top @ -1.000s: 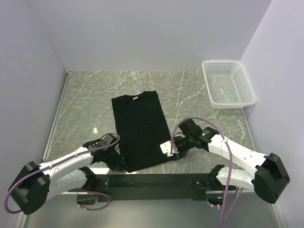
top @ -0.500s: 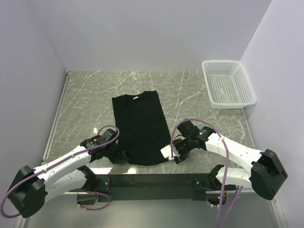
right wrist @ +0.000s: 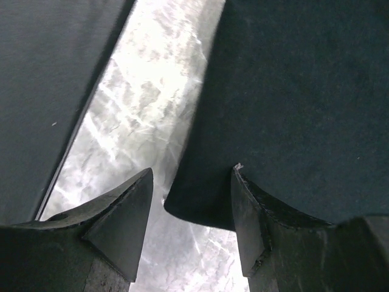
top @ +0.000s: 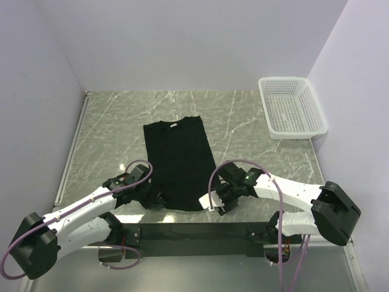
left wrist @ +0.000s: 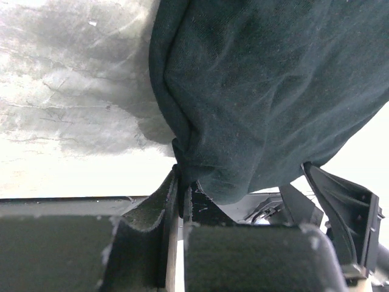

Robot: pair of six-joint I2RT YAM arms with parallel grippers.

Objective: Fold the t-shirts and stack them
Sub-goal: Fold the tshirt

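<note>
Black and folded into a long strip, the t-shirt [top: 179, 159] lies in the middle of our marble table [top: 255, 121], neck end away from us, well apart from the white basket [top: 292, 107] at the far right corner. Our left gripper [top: 156, 199] sits at the shirt's near left corner, its fingers [left wrist: 152, 210] pressed together on a bunched fold of the hem. Our right gripper [top: 213, 205] is at the near right corner with its jaws spread, the cloth's corner lying in the gap between them, unpinched.
</note>
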